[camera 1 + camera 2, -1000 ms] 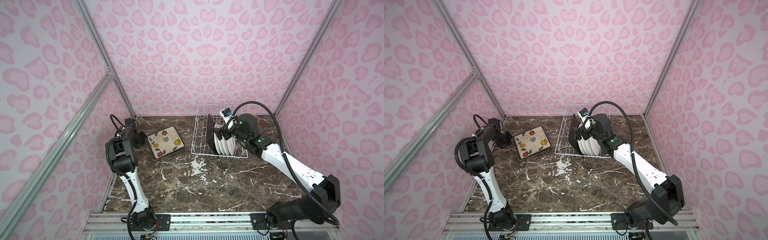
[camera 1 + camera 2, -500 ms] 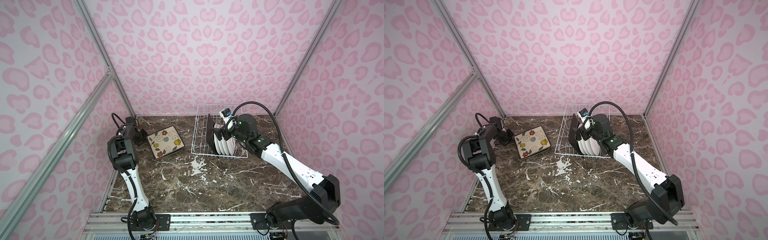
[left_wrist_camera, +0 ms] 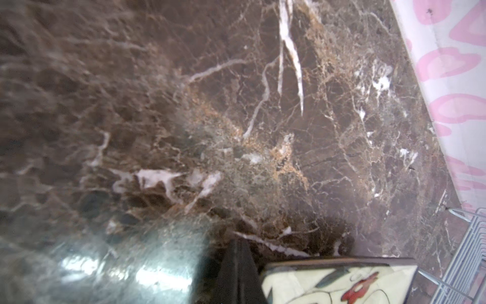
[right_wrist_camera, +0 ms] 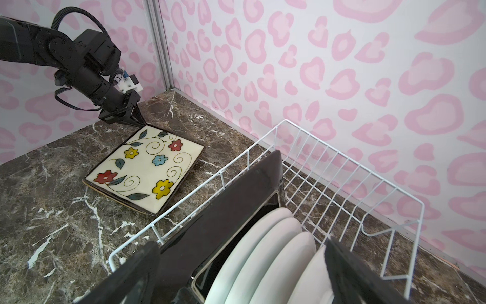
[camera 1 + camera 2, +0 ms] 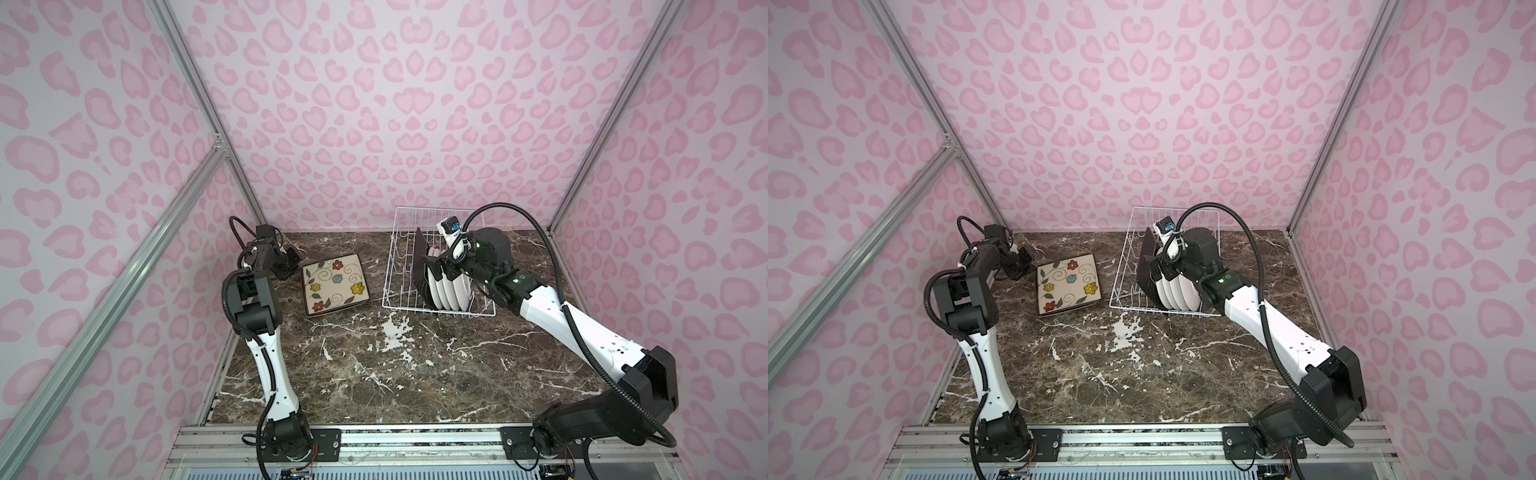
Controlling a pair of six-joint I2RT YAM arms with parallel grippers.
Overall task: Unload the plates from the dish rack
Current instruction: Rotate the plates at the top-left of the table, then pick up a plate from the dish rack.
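A square cream plate (image 5: 334, 284) (image 5: 1066, 287) with coloured flowers lies face up on the marble, left of the white wire dish rack (image 5: 399, 266) (image 5: 1121, 270). In the rack a dark-backed square plate (image 4: 236, 205) stands on edge, with several round white plates (image 4: 268, 250) behind it. My right gripper (image 5: 438, 270) (image 4: 240, 250) hangs open just above them, one finger outside the dark plate and the other over the white ones. My left gripper (image 5: 293, 259) (image 3: 238, 252) is shut and empty, its tip low beside the flowered plate's (image 3: 342, 284) far left corner.
The rack (image 4: 342, 168) stands close to the pink back wall, its left end holding only bare tines. The left arm's elbow (image 5: 249, 299) rises near the left wall. Brown marble table (image 5: 395, 374) stretches toward the front rail.
My left gripper has drifted slightly toward the back beside the flowered plate's corner. The right arm and the racked plates have held still.
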